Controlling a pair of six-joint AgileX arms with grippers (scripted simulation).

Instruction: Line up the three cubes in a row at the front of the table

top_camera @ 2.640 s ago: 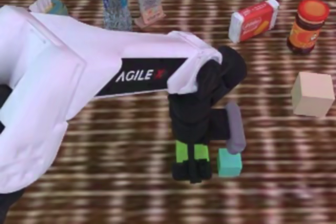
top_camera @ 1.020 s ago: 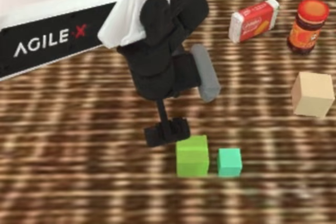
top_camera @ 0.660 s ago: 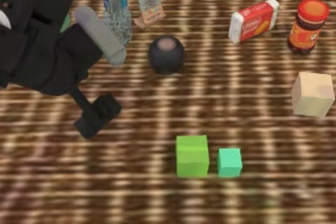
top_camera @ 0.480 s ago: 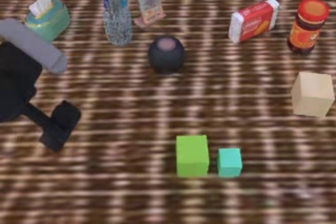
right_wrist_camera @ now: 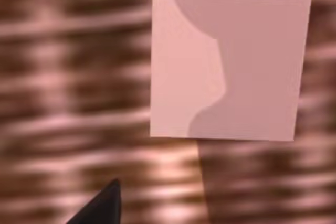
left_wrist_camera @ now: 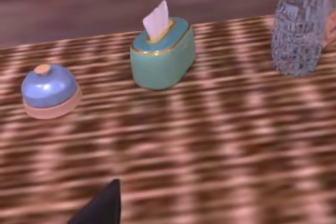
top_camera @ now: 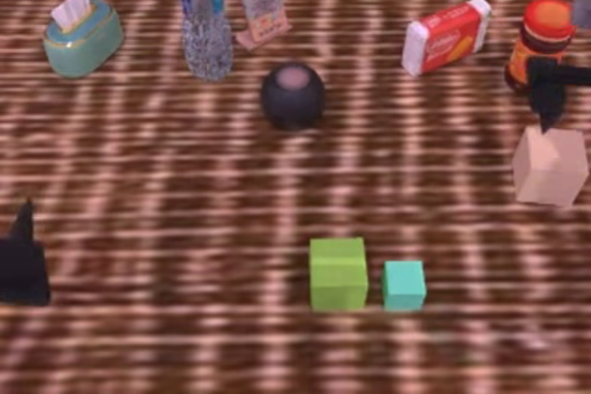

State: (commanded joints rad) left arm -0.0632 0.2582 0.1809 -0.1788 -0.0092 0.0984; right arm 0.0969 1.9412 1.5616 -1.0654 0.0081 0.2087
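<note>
The lime-green cube [top_camera: 338,273] and the small teal-green cube [top_camera: 404,285] sit side by side near the front of the woven table [top_camera: 185,182], a narrow gap between them. The pale beige cube [top_camera: 550,165] stands apart at the right edge, farther back. My right gripper [top_camera: 546,103] hangs just behind and above it, open and holding nothing. The right wrist view looks down on the beige cube [right_wrist_camera: 228,64], with one dark fingertip [right_wrist_camera: 102,205] short of it. My left gripper [top_camera: 20,265] is parked at the left edge, open and empty.
Along the back stand a tissue box [top_camera: 81,36], a water bottle [top_camera: 203,16], a small card stand [top_camera: 262,5], a red-and-white box [top_camera: 447,36] and a red-lidded jar [top_camera: 543,43]. A dark sphere [top_camera: 292,95] sits mid-table. A blue bell [left_wrist_camera: 50,90] shows in the left wrist view.
My left arm let go of the lime-green cube beside the teal one and drew back to the left edge. My right gripper came into view above the beige cube.
</note>
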